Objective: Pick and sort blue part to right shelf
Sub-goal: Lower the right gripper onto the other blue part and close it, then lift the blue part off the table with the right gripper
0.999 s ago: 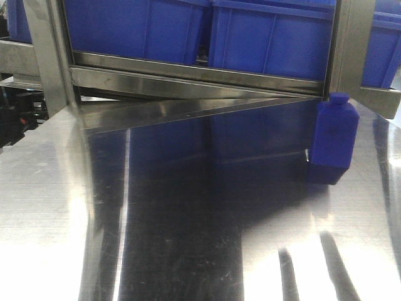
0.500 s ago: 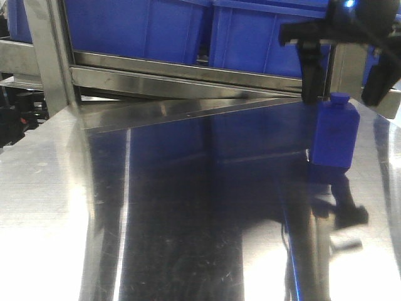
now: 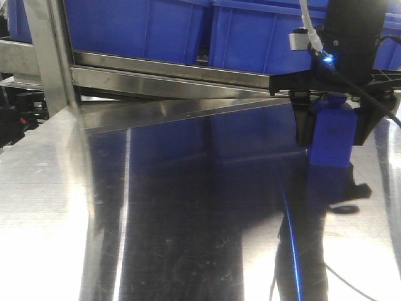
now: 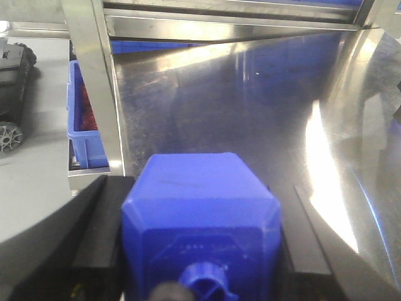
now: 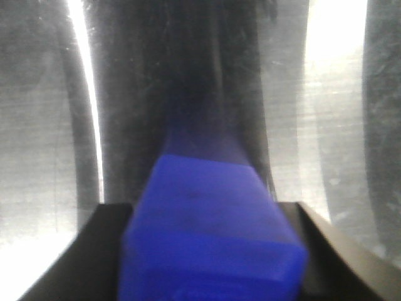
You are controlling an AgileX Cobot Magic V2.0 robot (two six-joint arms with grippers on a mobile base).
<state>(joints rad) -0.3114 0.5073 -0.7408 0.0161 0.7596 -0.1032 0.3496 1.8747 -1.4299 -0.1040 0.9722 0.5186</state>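
The steel table [image 3: 188, 219] fills most of the front view, its polished top mirroring blue and bright streaks of light. Along its far edge runs the steel shelf frame [image 3: 188, 78], with a post on the left and another on the right, and a row of large blue bins [image 3: 138, 28] sits on the shelf above the beam. At the far right the right arm comes down from above, and the right gripper [image 3: 334, 143] straddles the blue part [image 3: 332, 153], a bottle-shaped block. The part stands upright on the table just in front of the right post, with its reflection directly beneath it. The black fingers [image 3: 305, 128] lie against its two sides, so the gripper is clenched on it. The right wrist view is blurred but shows the same block filling the gap between the fingers. The left gripper [image 4: 203, 188] shows only in its own wrist view, on the near side of the table. It grasps a second blue part [image 4: 200, 213] between its black fingers, and that part's round cap [image 4: 203, 282] points back toward the camera. Beyond the left post [image 4: 94, 81], off the table's left edge, sits a small blue bin [image 4: 81, 135] with something red in it. A white cable [image 3: 308, 22] runs down to the right arm's wrist.
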